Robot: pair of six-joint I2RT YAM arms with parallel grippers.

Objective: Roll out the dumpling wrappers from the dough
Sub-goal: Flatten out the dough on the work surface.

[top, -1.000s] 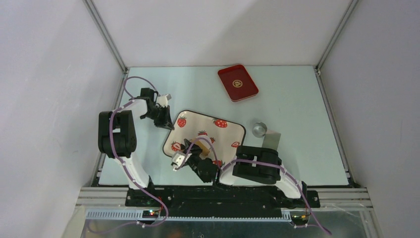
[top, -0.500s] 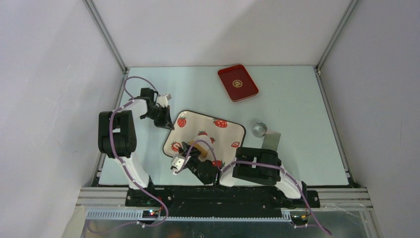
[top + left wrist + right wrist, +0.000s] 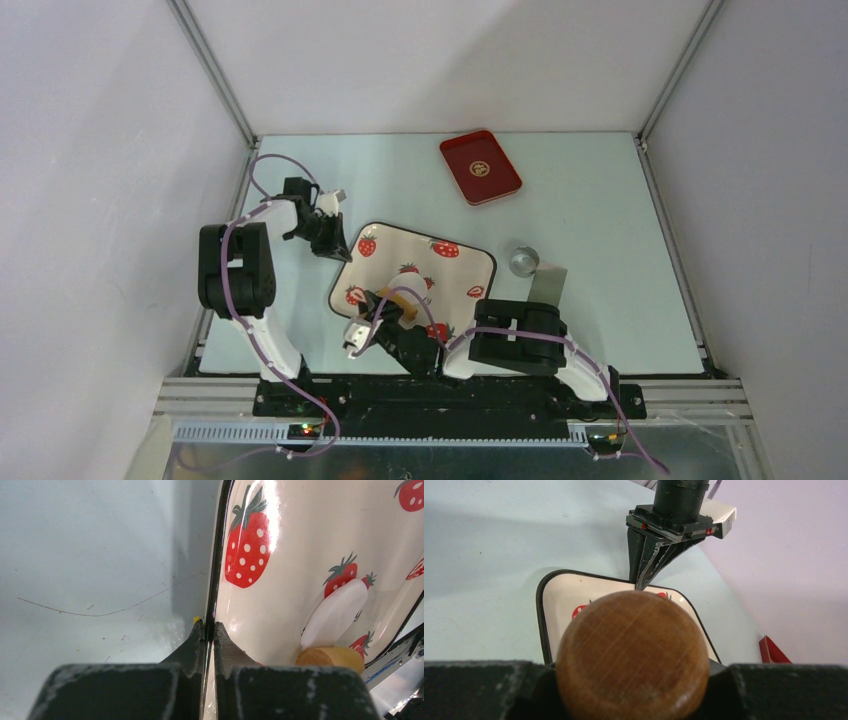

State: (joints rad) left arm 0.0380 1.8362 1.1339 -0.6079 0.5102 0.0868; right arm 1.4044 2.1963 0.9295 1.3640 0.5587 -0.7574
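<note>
The strawberry-print tray (image 3: 462,258) lies in the middle of the table. My left gripper (image 3: 335,246) is shut on its far-left rim (image 3: 216,570), one finger on each side of the black edge, seen close up at the left gripper (image 3: 209,627). On the tray lies the dough (image 3: 334,612), a white thick oval lump with the end of a wooden rolling pin (image 3: 330,658) against it. My right gripper (image 3: 633,680) is shut on that rolling pin (image 3: 633,652) over the tray's near-left part (image 3: 400,305). Dumpling wrappers are out of view.
A red tray (image 3: 481,166) sits at the back of the table. A small silvery cup (image 3: 522,261) and a grey flat piece (image 3: 549,281) lie just right of the strawberry tray. Frame walls close in on both sides.
My right gripper has drawn the rolling pin slightly toward the near-left edge of the tray. The left gripper has kept its hold on the rim.
</note>
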